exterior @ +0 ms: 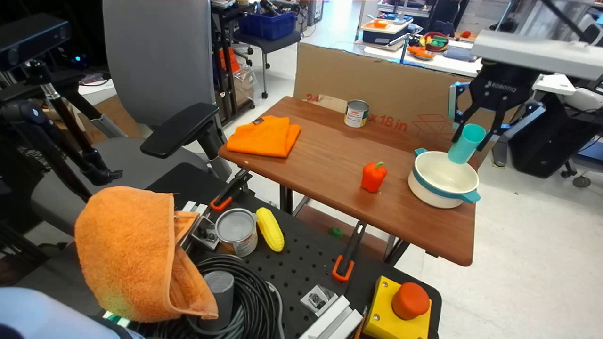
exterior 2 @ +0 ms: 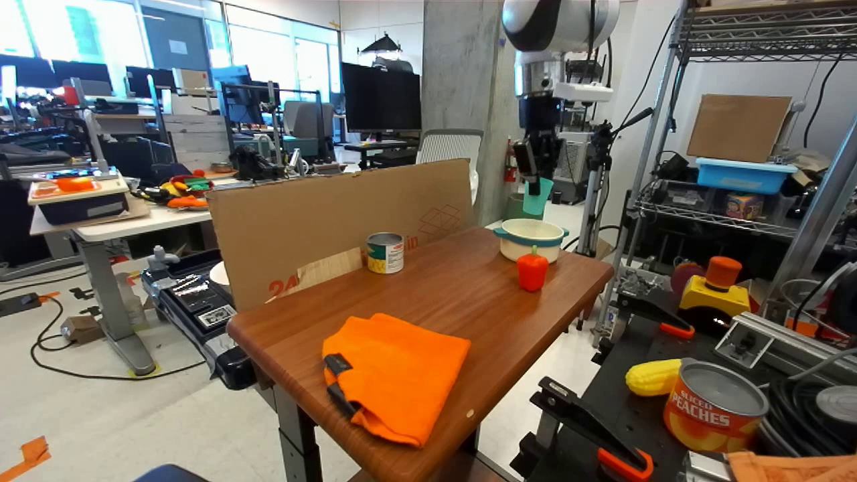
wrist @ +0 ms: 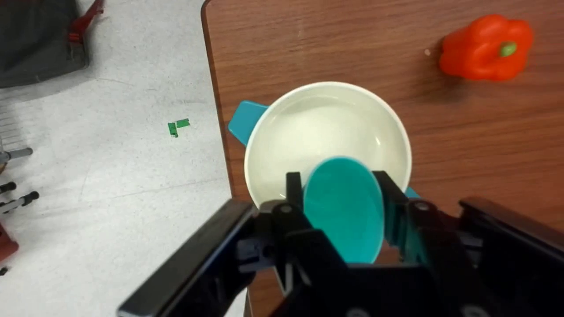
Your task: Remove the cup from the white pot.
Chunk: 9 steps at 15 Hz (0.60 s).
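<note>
The teal cup (exterior: 464,149) is between the two fingers of my gripper (exterior: 469,141). It is tilted and hangs over the white pot (exterior: 427,189). In an exterior view the cup (exterior 2: 537,199) is just above the rim of the white pot (exterior 2: 529,252), apart from it. In the wrist view I look into the open mouth of the cup (wrist: 346,209), with a finger of the gripper (wrist: 338,180) against each side. The pot's bare inside (wrist: 326,125) shows beyond the cup. The pot has teal handles and sits near the table's end.
A red pepper (exterior: 373,177) stands on the wooden table (exterior: 320,162) near the pot; it also shows in the wrist view (wrist: 487,48). A tin can (exterior: 356,114) stands by the cardboard panel (exterior: 400,87) along the back edge. A folded orange cloth (exterior 2: 395,378) lies at the far end.
</note>
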### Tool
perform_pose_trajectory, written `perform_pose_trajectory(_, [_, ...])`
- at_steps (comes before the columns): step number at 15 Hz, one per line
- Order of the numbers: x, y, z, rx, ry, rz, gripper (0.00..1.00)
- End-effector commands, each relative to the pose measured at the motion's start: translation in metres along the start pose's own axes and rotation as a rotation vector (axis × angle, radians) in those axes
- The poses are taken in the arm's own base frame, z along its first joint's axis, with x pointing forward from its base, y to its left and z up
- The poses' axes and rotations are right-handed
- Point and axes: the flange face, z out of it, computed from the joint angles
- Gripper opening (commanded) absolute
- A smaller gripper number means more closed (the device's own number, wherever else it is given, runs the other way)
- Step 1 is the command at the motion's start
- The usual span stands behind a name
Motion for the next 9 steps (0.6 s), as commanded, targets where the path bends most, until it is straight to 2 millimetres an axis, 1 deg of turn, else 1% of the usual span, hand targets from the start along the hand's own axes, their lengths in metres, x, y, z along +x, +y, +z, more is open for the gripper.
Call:
perform_pose_trajectory(1, [-0.021,-0.004,-0.058,0.085,0.064,-0.043,0.17])
perform_pose_trajectory(3, [-0.018,-0.009,-0.083,0.116,0.11,-0.038,0.17])
perform_pose_trajectory(5, [-0.011,-0.013,-0.098,0.127,0.148,-0.029,0.17])
perform_pose_trajectory(7, [0.0,-0.017,-0.102,0.131,0.163,-0.022,0.17])
perform_pose_trajectory(9, [0.013,-0.02,-0.099,0.128,0.163,-0.016,0.17])
